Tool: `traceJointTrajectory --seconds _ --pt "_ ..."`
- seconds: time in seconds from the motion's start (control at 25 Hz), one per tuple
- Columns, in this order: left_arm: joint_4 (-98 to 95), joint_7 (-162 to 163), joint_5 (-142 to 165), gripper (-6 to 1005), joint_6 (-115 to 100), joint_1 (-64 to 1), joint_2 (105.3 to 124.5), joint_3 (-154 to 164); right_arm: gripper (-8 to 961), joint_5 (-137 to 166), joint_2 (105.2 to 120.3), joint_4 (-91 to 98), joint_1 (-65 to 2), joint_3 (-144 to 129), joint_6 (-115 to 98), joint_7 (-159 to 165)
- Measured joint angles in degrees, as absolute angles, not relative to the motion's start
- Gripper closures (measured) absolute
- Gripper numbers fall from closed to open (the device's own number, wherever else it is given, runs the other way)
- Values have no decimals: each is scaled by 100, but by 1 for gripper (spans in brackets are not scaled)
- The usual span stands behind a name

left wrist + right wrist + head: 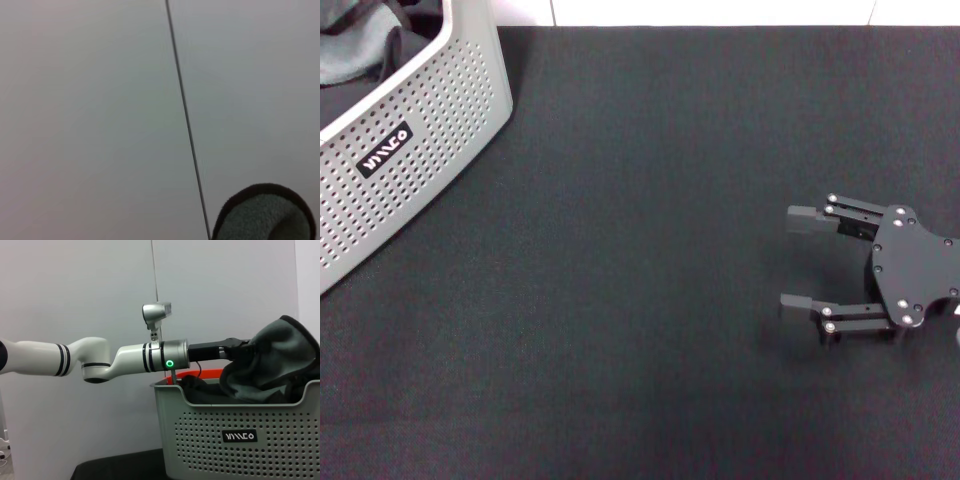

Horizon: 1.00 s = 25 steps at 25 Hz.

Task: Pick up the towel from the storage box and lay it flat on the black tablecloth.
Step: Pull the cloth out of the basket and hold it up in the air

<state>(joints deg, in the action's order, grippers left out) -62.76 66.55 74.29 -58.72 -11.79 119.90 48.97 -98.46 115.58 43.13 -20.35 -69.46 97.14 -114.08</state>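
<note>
while the right gripper (800, 260) rests low over the black tablecloth (640, 200) on the right side of the head view, its two fingers (807, 220) are spread apart and grasp nothing. its black body points toward the robot's left.

the storage box (415, 150) stands at the far left corner of the tablecloth, light grey, with rounded corners and walls pierced by rows of small holes. a black label (385, 148) with white block lettering sits on the wall facing the camera; the characters cannot be read with certainty. the same label (240, 436) shows in the right wrist view.

the towel (272, 362) is at the box, grey-green and fuzzy with a thin black edging. in the right wrist view it is bunched and raised above the rim, its lower part hanging down inside the walls. a fold of it (355, 45) shows inside the box in the head view, and one rounded, edged corner (265, 215) shows close before the left wrist camera against a pale wall.

the left gripper (235, 347) reaches over the box on a white arm (100, 360) with a green ring light (170, 363). its black end meets the gathered towel; the fingers are buried in the cloth and their state cannot be told. an orange strip (200, 374) shows behind the far rim.
</note>
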Motion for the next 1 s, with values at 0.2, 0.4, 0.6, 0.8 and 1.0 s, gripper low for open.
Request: traceJointTrajectory --seconds 0.2,0.4,0.6,0.8,1.0 --pt "-6187 6899 7033 935 -6230 -1139 12001 4829 81 -9868 11557 4309 -2032 -6953 9741 -11415" --pt "-6024 7454 6278 962 -7819 -1121 11921 4805 81 -10021 11554 4321 -2030 -6917 9792 -11384" --pt "-6051 7882 5781 967 -9362 -1113 11958 4828 81 -10346 11549 4512 -2066 -6920 9996 -11332" --pt "-6087 8122 5394 966 -10005 -1132 11980 5270 80 -10623 11572 4999 -2067 -7009 10026 -11037" --pt "-6137 7964 5173 965 -10032 -1086 11988 5886 80 -11108 11563 5356 -2029 -7164 10059 -10880"
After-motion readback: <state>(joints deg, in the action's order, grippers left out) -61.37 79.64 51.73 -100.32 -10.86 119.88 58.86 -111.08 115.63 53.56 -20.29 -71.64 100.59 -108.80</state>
